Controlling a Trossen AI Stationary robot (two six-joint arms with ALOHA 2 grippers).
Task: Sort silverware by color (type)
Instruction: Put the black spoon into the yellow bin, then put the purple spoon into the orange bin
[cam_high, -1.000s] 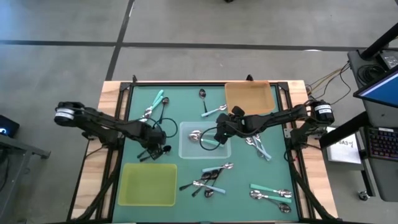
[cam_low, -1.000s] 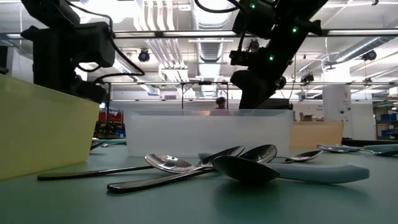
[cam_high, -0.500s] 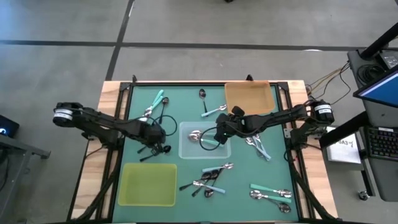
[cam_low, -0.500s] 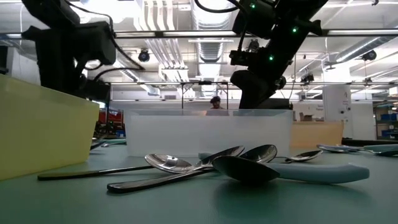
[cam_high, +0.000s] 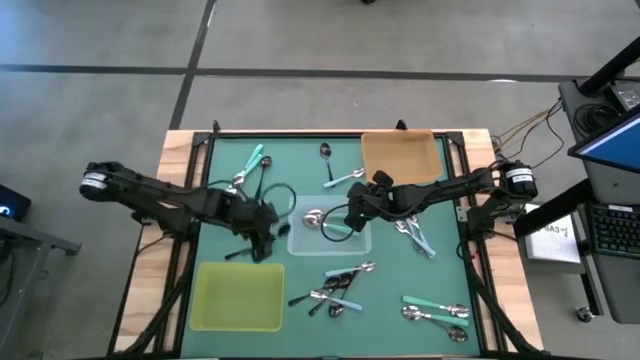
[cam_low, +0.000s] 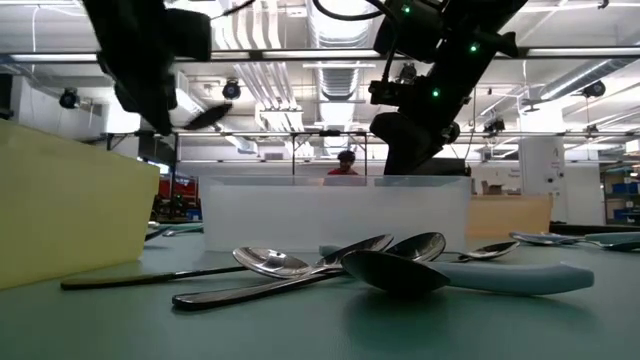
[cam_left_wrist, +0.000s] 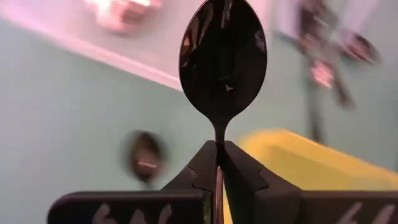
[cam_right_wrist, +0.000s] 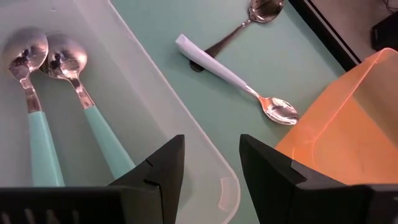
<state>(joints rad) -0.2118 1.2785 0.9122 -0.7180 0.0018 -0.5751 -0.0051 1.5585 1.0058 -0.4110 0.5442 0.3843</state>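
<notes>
Left pincer clenched on dark spoon, right pincer released over clear tray holding two teal-handled spoons

The left arm reaches in from the left side, bent low. Its left gripper is squeezed tight, the two dark fingers pressed together. The right arm reaches in from the right side. Its right gripper has its fingers spread apart, holding nothing.
</notes>
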